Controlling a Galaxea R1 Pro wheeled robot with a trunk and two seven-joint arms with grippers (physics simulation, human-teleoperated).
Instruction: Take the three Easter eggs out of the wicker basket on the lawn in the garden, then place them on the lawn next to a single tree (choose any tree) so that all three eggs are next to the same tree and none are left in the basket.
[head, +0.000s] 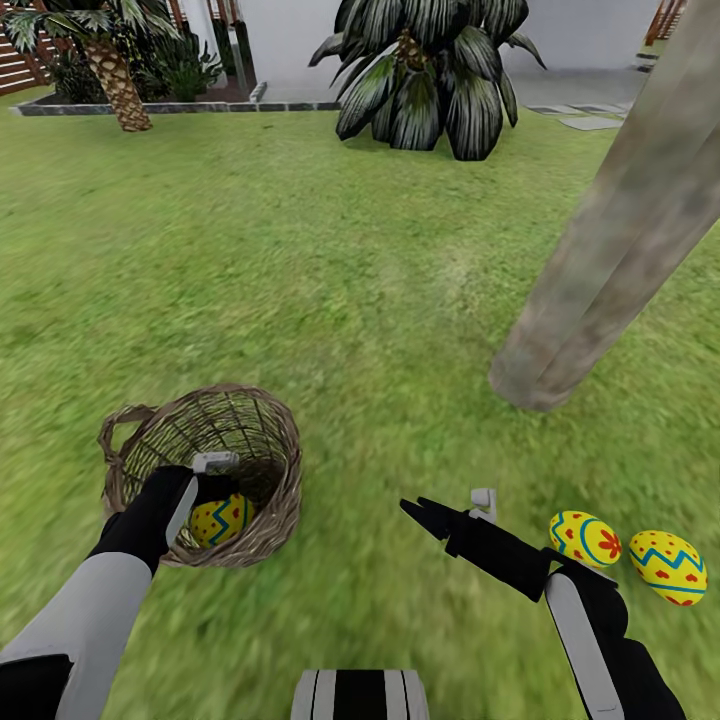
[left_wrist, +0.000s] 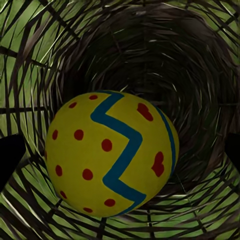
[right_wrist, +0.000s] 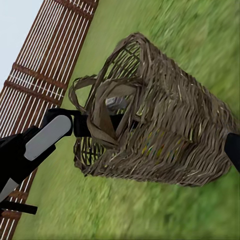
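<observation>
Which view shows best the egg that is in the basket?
The left wrist view: the egg is large, with clear dots and zigzag. The head view shows it small inside the basket, partly behind the left gripper. The right wrist view shows faint colours through the weave.

No readable text, label, brand, number or sign appears in any of the views. The only markings are painted patterns, blue zigzag bands with red dots and flowers, on the Easter eggs (head: 585, 538), and these spell nothing.
</observation>
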